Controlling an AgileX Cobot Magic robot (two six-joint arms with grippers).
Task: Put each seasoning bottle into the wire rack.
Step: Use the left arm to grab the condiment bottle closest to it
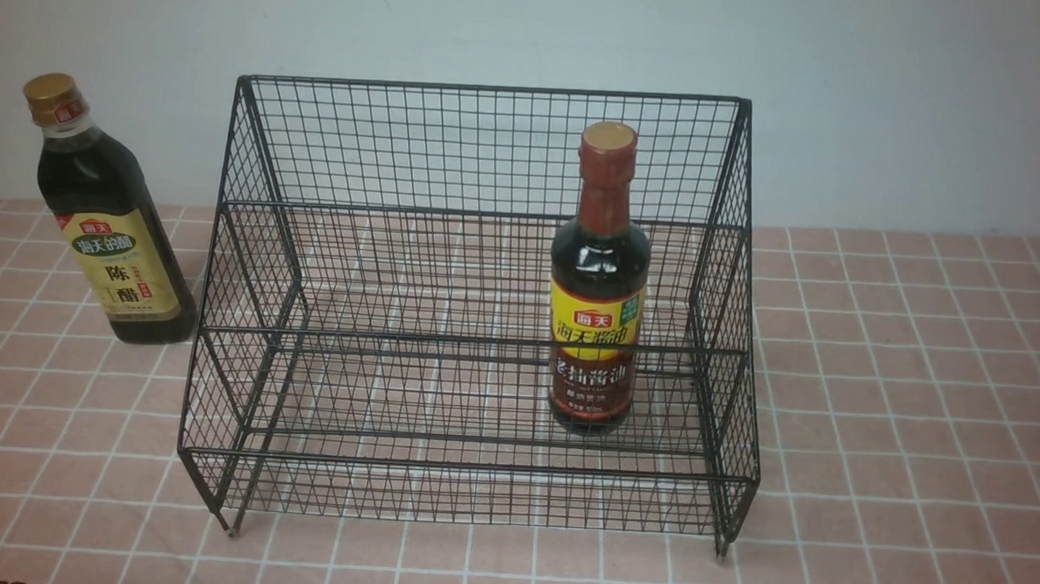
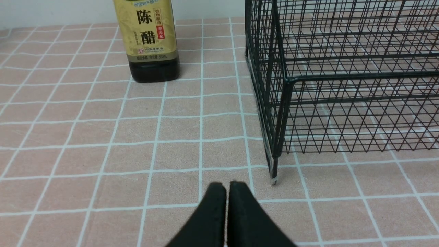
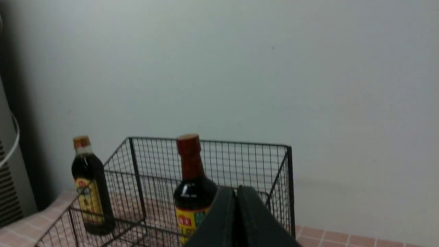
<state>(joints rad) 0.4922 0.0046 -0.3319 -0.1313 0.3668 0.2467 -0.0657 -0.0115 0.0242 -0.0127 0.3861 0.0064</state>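
Gold-capped bottle (image 1: 106, 230) stands on the worktop (image 1: 897, 510), beside the rack's (image 1: 474, 341) left side; the brown-necked bottle (image 1: 595, 330) is inside. Both grippers (image 2: 227, 187) (image 3: 236, 192) are closed on nothing. Open the left one wide, hug the bottle's middle, and lift it high.

The front view looks forward and down over the whole wire rack (image 1: 483, 341) and tabletop (image 1: 901, 414). The left wrist view sits closer and low, the rack cropped at upper right. The right wrist view looks nearly level, sharing both bottles with the front.
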